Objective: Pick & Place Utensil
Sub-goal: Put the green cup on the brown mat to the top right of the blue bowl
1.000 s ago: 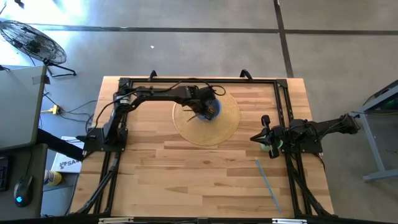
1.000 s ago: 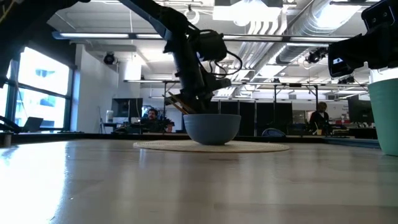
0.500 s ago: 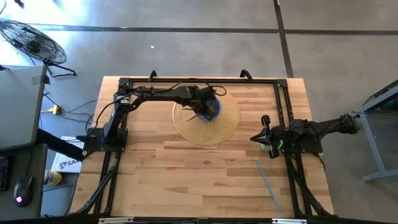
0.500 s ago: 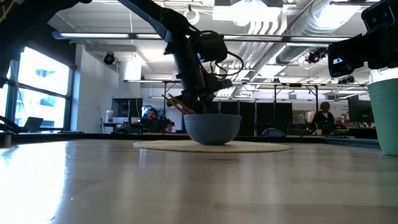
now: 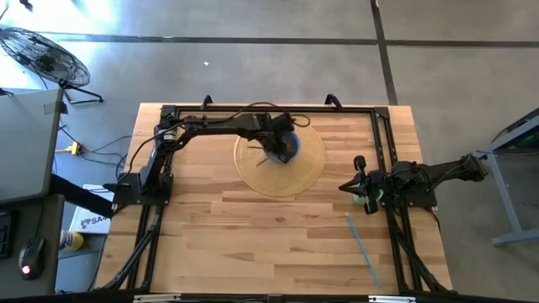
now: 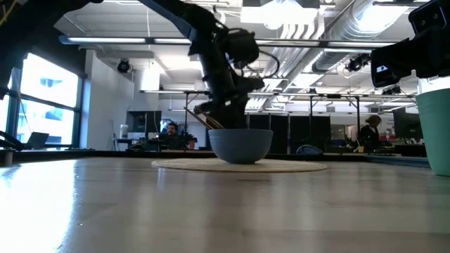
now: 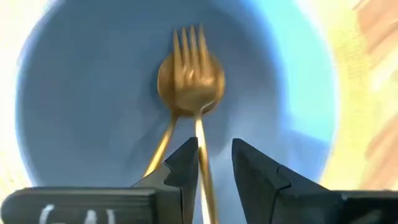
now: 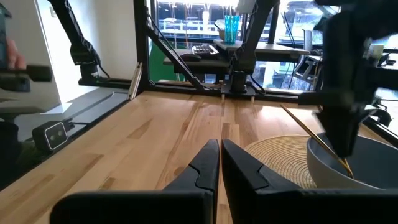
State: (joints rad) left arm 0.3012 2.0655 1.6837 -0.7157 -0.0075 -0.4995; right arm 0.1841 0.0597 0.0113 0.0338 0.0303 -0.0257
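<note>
A blue bowl [image 5: 287, 148] [image 6: 240, 145] sits on a round woven mat [image 5: 290, 172]. A gold fork [image 7: 189, 50] and a gold spoon [image 7: 189, 84] lie in it. Their heads rest on the bowl's bottom, the fork's on top of the spoon's, and their handles [image 6: 200, 118] lean out over the rim toward the table's left. My left gripper [image 7: 214, 158] [image 5: 274, 137] hangs open just above the bowl, its fingers on either side of the fork's handle. My right gripper [image 8: 221, 149] [image 5: 344, 186] waits shut at the table's right side. My left gripper comes from above, pointing down into the bowl, open around the fork's handle [image 7: 201, 146]. The handle runs close along the inner side of one finger [image 7: 185, 163]; I cannot tell whether it touches. The fork rests in the bowl.
A teal cup [image 6: 436, 133] [image 5: 362, 199] stands under the right arm. A thin pale blue strip [image 5: 362, 250] lies near the table's near right corner. Black frame rails [image 5: 269, 110] run along the table's far, left and right sides. Bare wood [image 5: 253, 236] lies toward the near edge.
My left gripper has risen a little above the bowl and shifted slightly toward the table's right. The fork and spoon have stayed in the bowl with their handles on the rim.
</note>
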